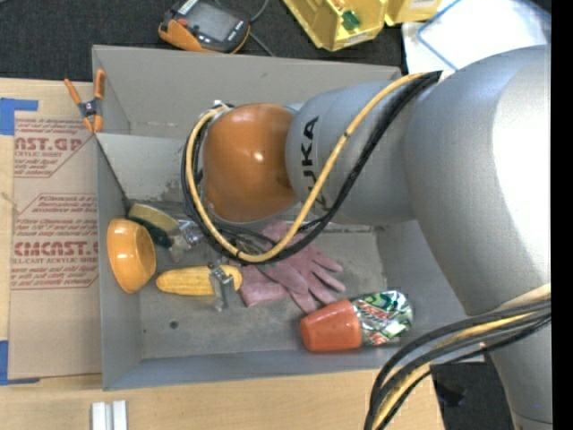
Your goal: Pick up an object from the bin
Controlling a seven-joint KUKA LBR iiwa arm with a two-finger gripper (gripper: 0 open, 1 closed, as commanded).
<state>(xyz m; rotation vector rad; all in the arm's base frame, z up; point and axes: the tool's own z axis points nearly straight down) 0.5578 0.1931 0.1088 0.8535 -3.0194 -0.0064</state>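
My gripper (204,262) hangs below the orange wrist cover at the bin's left middle, open, nothing between its fingers. One metal fingertip (220,287) stands at the right end of a yellow corn cob (182,282) lying on the bin floor. The other fingertip (188,235) is beside a dark, olive-edged object (154,219) near the left wall. An orange bowl (130,254) lies tipped on its side just left of the cob. A pink glove (300,271) is spread flat to the right of the gripper, partly under the arm.
An orange-red cup-shaped thing (331,327) with a green and white wrapper (385,313) lies at the bin's front right. The arm and its cables cover the back and right of the bin. Bare floor shows along the front left.
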